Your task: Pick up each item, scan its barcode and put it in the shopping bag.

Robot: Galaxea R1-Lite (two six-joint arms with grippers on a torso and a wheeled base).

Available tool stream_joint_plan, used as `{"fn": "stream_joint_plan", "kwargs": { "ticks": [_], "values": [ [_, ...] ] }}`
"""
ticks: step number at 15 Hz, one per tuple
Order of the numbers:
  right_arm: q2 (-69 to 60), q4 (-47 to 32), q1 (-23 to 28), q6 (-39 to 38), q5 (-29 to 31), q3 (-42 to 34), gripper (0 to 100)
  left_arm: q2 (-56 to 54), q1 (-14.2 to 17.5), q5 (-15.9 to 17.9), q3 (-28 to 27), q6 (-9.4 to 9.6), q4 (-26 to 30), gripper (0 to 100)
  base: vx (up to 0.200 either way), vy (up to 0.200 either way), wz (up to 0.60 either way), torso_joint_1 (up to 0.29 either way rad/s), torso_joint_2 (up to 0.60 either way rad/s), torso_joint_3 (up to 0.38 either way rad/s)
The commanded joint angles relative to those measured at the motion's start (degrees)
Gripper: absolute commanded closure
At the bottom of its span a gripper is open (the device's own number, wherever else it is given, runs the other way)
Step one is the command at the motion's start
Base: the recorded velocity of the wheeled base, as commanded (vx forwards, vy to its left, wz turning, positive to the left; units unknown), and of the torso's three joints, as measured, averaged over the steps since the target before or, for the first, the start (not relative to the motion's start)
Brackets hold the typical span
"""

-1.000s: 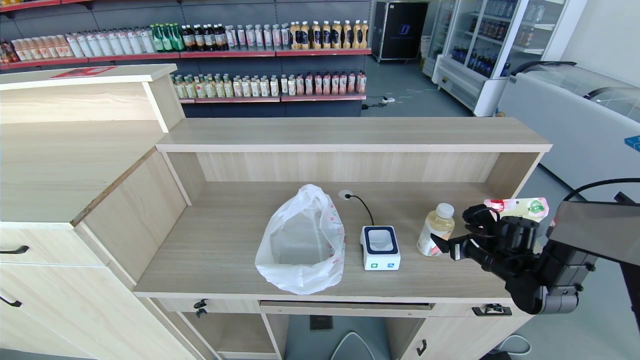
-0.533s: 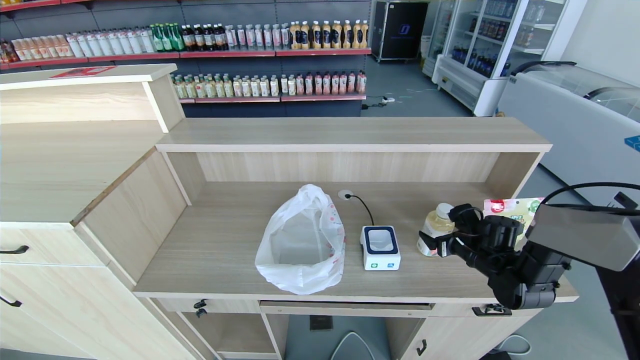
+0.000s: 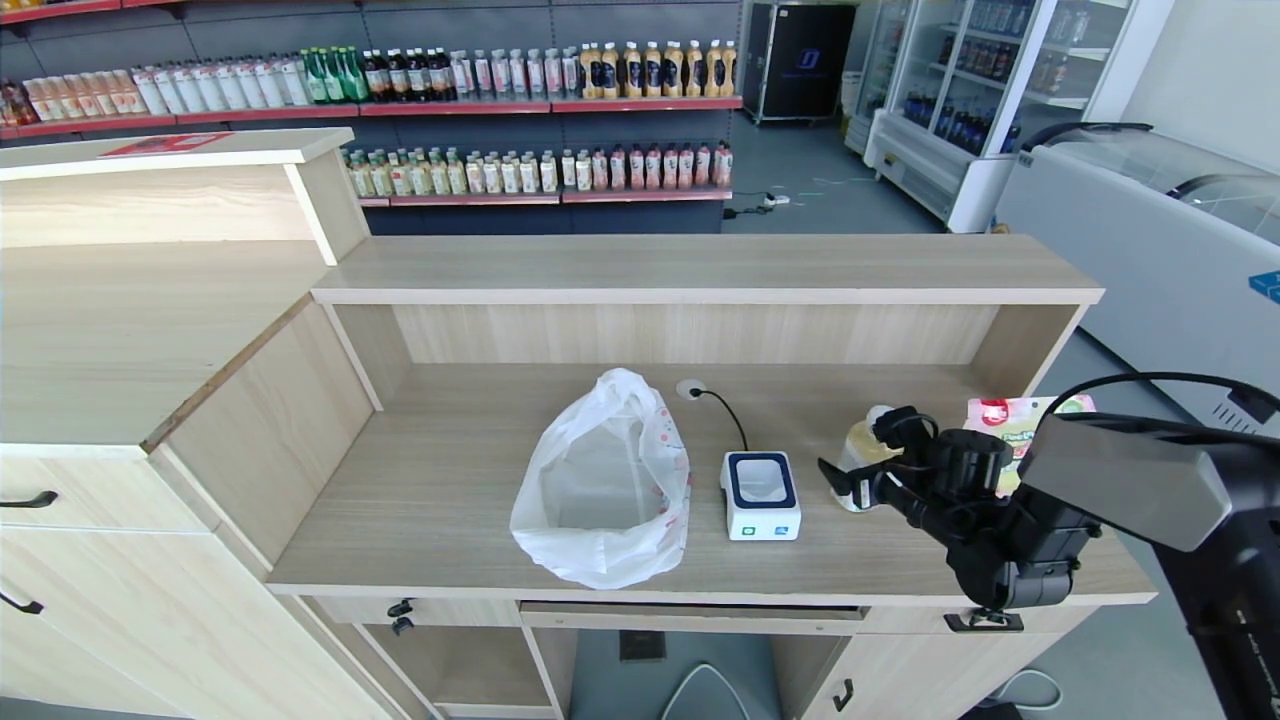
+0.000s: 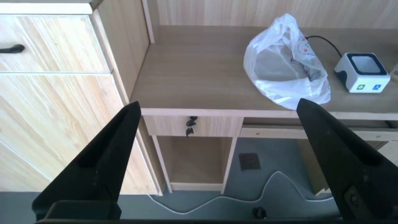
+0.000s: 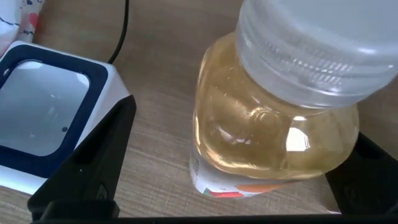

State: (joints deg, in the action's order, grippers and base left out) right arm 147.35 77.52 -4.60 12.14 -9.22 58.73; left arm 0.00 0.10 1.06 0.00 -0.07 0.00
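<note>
Wooden checkout counter: light wood with a recessed work surface and a raised ledge behind it. All task items stand on the work surface.

Store shelving: long racks of drink bottles against the far wall. Glass-door fridges and a chest freezer stand to the right.

Shopping bag: white plastic, standing near the middle of the work surface. Its mouth gapes upward and toward the front edge, and nothing can be seen inside it.

Right gripper: black, low over the right part of the work surface. Its fingers are spread wide with the bottle between them. No contact with the bottle is visible.

Left gripper: out in front of the counter's left end and above the level of its top. Its fingers are spread wide and hold nothing.

Scanner: small white box with a dark-framed window facing up. It sits just to the right of the bag, apart from it.

Snack pouch: pale and colourfully printed, lying near the right end of the work surface. The right arm partly covers it.

Bottle: clear plastic with yellowish liquid and a white cap, standing upright. It is to the right of the scanner and to the left of the pouch.

Cable: black, running from the back of the scanner to a round port in the work surface.
</note>
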Motion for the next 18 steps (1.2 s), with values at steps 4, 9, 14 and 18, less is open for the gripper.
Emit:
{"fn": "stream_joint_plan", "kwargs": {
  "ticks": [4, 9, 14, 18],
  "values": [
    [1.6, 0.0, -0.7, 0.0, -0.2, 2.3, 0, 0.1, 0.0, 0.0, 0.0, -0.01, 0.0, 0, 0.0, 0.0, 0.0, 0.0, 0.0, 0.0],
    [1.7, 0.0, -0.6, 0.0, -0.4, 3.2, 100, 0.0, 0.0, 0.0, 0.0, -0.01, 0.0, 0, 0.0, 0.0, 0.0, 0.0, 0.0, 0.0],
    [2.4, 0.0, 0.1, 0.3, -0.2, 4.0, 100, 0.1, 0.0, 0.0, 0.0, -0.01, 0.0, 0, 0.0, 0.0, 0.0, 0.0, 0.0, 0.0],
    [2.4, 0.1, 0.1, 2.0, -0.2, 3.1, 100, 0.1, 0.0, 0.0, 0.0, -0.01, 0.0, 0, 0.0, 0.0, 0.0, 0.0, 0.0, 0.0]
  ]
}}
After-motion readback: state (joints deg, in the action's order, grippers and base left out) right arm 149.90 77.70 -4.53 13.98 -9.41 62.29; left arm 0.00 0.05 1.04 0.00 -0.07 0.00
